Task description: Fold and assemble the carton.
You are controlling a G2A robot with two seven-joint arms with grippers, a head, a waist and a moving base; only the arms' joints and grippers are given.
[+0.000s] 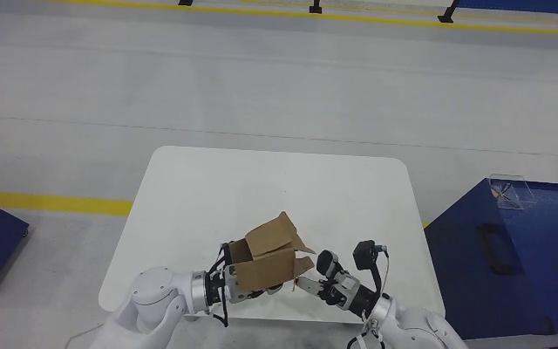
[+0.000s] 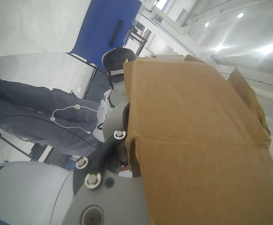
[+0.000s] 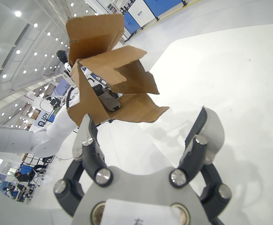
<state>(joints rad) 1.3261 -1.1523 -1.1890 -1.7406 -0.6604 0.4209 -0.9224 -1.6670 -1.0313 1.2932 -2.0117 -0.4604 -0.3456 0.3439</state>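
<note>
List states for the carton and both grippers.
carton: partly erected, flaps open, not yet assembled.
left gripper: shut on the carton, holding it.
right gripper: open, at the carton's flapped end, gripping nothing.

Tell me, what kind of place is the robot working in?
Probably a big factory or robot-testing hall. There are yellow lines painted on a wide grey floor, rows of ceiling lights high overhead, and blue partition panels farther back.
</note>
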